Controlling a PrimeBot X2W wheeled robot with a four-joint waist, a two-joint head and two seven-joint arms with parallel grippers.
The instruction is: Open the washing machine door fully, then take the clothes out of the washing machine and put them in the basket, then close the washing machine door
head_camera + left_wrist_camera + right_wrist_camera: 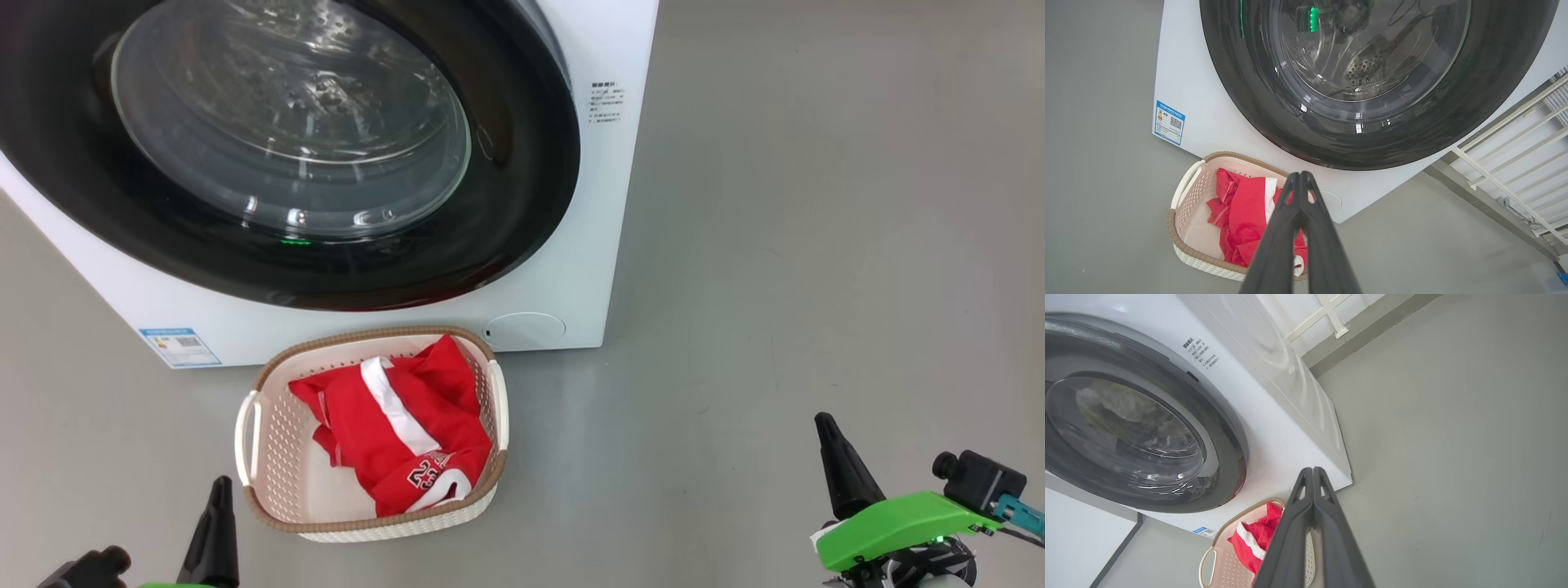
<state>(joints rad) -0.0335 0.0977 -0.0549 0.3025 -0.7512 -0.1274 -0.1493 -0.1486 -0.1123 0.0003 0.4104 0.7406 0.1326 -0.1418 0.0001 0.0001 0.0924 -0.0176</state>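
Grey floor (775,286) spreads before one white washing machine (571,278), whose single washing machine door (522,163) sits shut against its front. Of the two grippers, the left gripper (1300,175) has its fingers pressed together, holding and touching nothing, near the basket (269,457). The right gripper (1312,470) is likewise pinched closed and empty, well apart on the other side. That one basket stands just before the machine, and the clothes (392,425), one red garment with white trim, lie inside it.
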